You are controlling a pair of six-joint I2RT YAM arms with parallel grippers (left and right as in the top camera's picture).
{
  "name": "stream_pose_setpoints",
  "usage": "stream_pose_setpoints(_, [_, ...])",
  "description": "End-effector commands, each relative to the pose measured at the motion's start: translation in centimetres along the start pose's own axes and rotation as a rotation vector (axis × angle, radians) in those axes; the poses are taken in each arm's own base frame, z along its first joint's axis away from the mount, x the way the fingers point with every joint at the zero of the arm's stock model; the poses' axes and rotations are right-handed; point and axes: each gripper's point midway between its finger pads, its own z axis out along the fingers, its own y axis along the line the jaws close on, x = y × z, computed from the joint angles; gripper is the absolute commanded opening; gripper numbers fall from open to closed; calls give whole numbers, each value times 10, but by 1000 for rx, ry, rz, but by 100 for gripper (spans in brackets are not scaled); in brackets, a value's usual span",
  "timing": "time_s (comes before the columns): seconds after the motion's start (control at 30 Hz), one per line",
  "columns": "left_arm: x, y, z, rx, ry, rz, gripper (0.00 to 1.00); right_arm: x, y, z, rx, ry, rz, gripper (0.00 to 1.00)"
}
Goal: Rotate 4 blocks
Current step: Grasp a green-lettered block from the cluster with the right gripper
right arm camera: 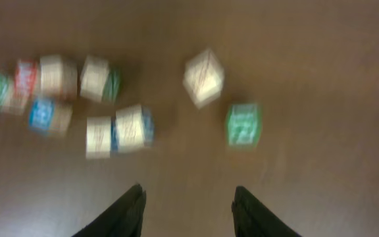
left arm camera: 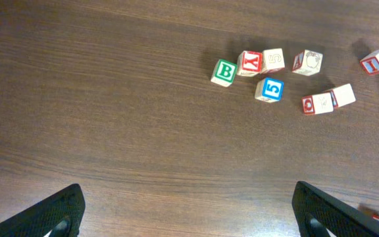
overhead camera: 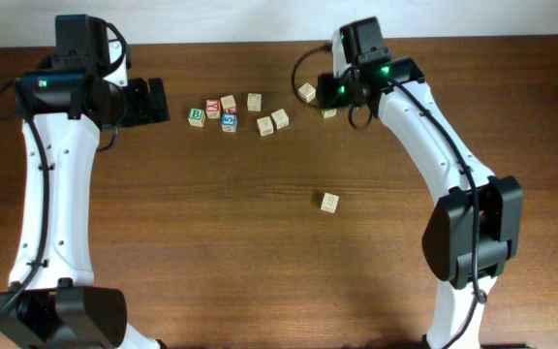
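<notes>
Lone block: alone on the table, at 6 o'clock of the right gripper.
Right gripper: fingers apart, nothing between them; green block on the table close by, at 5 o'clock.
Blocks: four, loose on the far table, from beside the right gripper out to its 9 o'clock.
Cluster: at 9 o'clock of the blocks; B, Y and 5 faces.
Left gripper: wide apart, empty, at 9 o'clock of the cluster.

We take this for a robotics lab bench: a white-and-black left arm and right arm stand on a dark wood-grain table before a pale far wall, with lettered cubes scattered between them.
</notes>
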Motion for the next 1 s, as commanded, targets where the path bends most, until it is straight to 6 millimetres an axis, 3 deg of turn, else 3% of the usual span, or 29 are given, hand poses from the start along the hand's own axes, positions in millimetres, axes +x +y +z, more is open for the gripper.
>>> stream_pose_setpoints(0.0, [-7,2,-7,-6,-27,-13,99,-16,-16,17,97,-75,-35,45])
stream_pose_setpoints(0.1, [-7,2,-7,-6,-28,-13,99,-11,-33,62,124,-79,-42,46])
stream_pose_setpoints(0.27, [-7,2,-7,-6,-27,-13,99,15,-57,106,121,-17,-18,53])
stream_pose_setpoints(0.53, [-7,2,-7,-6,-27,-13,99,43,-52,136,62,56,-13,53])
stream_pose_setpoints(0.57, [-7,2,-7,-6,-27,-13,99,44,-52,136,62,57,-13,52])
stream_pose_setpoints(0.7, [-7,2,-7,-6,-27,-13,99,42,-52,135,62,51,-14,28])
stream_pose_setpoints(0.8, [-7,2,-7,-6,-27,-13,99,33,-49,124,59,38,-12,24])
stream_pose_setpoints(0.9, [-7,2,-7,-6,-27,-13,99,20,-21,66,-46,58,-5,24])
stream_pose_setpoints(0.97, [-7,2,-7,-6,-27,-13,99,32,10,23,-181,140,23,24])
